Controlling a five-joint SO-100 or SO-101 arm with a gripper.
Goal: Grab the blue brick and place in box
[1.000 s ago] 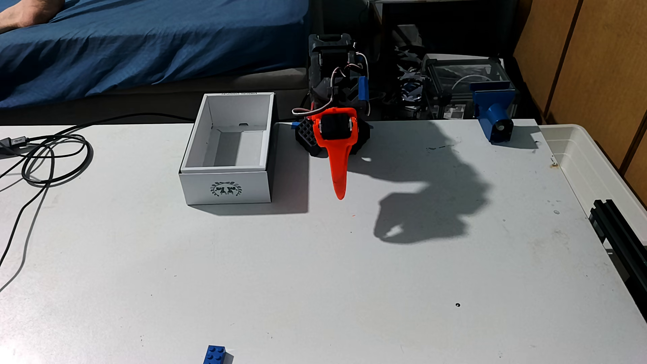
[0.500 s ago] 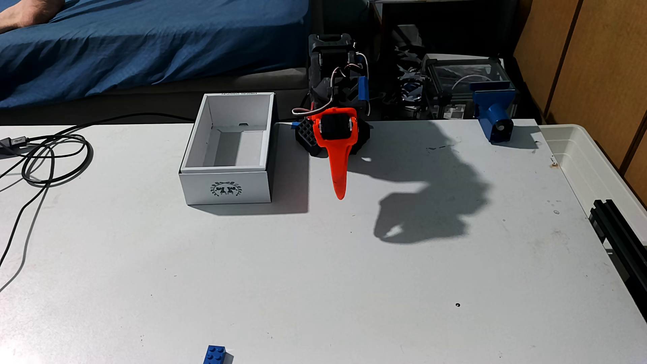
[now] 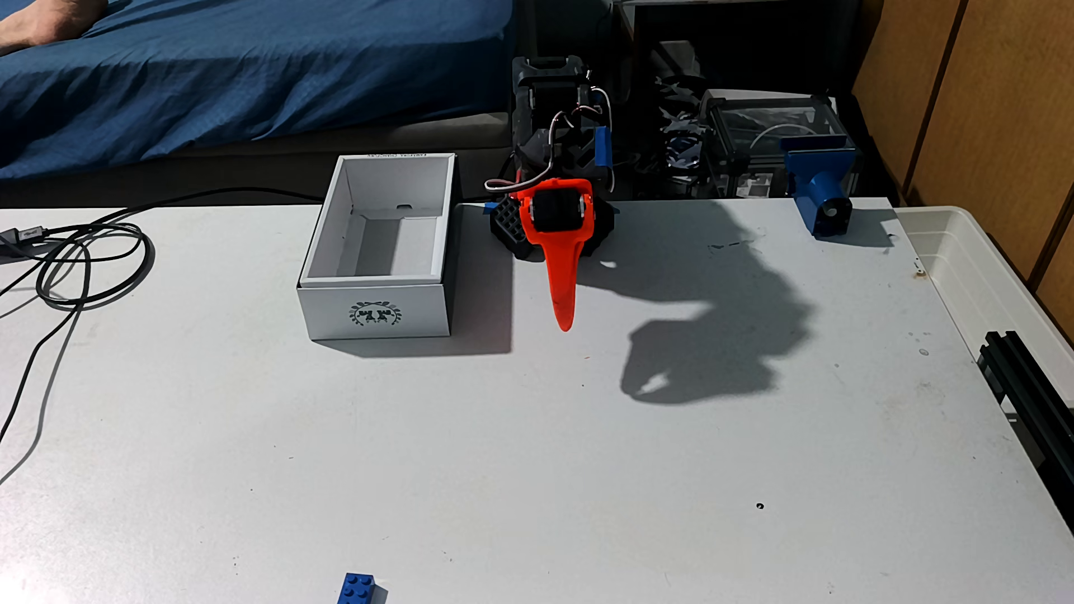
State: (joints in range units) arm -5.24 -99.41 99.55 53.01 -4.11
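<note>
Arm folded compactly at the far edge, gripper [image 3: 562,322] pointing down and toward the camera, orange finger [image 3: 561,279] foremost, open or shut cannot be told from this angle, nothing visibly held

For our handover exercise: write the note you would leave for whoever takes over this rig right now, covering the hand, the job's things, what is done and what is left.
Hand: folded near the arm's base by the table's far edge, orange finger pointing down, holding nothing; open or shut cannot be told from this angle.
Blue brick: on the table at the near edge, far from the hand.
Box: open and empty, beside the arm on the left in the fixed view.
Done: nothing yet.
Left: reach to the brick, grasp, carry, drop in the box.
</note>
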